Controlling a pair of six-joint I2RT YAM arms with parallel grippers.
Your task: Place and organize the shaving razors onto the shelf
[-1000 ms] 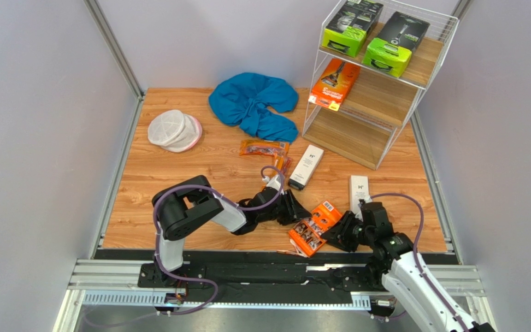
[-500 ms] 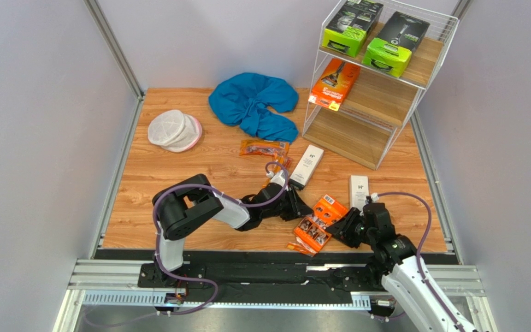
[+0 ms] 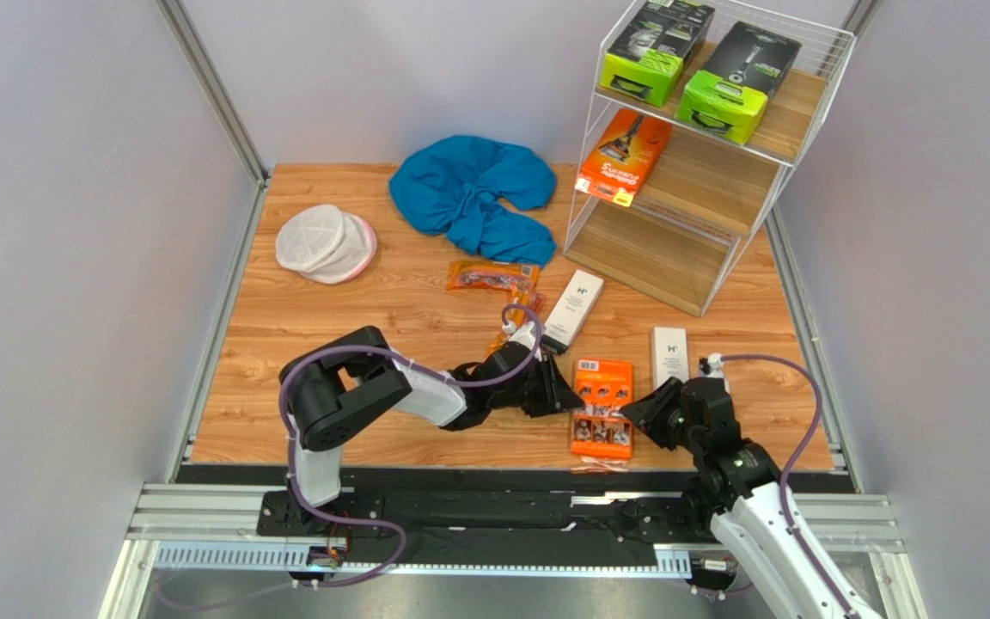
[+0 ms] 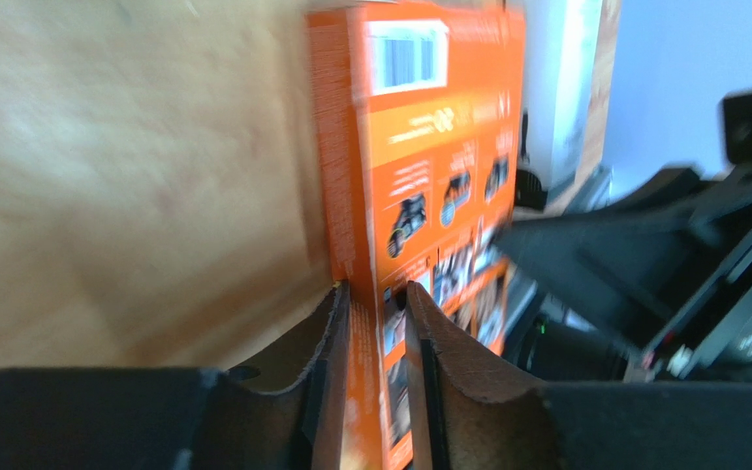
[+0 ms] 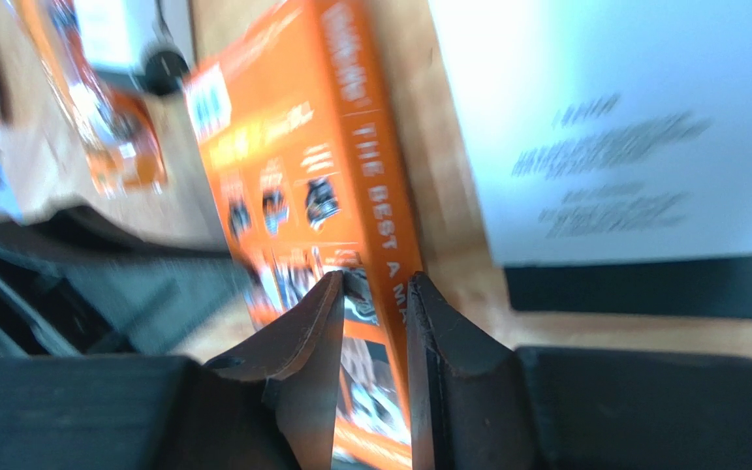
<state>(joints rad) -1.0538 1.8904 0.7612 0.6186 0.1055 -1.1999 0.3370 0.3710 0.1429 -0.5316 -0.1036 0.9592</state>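
Pinching the orange carton [image 4: 429,147] from both sides: left gripper [image 4: 378,294] narrowed onto its left edge, right gripper [image 5: 375,284] narrowed onto its right edge, the carton clamped between each pair of fingers. Both arms reach low over the table [image 3: 332,323], wrists facing each other. The carton is near the front edge, with a slim white box [image 3: 671,351] just beside it. The shelf [image 3: 668,258] is well apart at far right, holding two green boxes [image 3: 653,49] and another orange pack [image 3: 623,155].

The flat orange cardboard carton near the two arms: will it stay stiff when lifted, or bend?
Probably stiff: the flat orange cardboard carton shows straight edges while the left end effector and right end effector pinch it. Likely light, being slim. It may twist if one side lets go.
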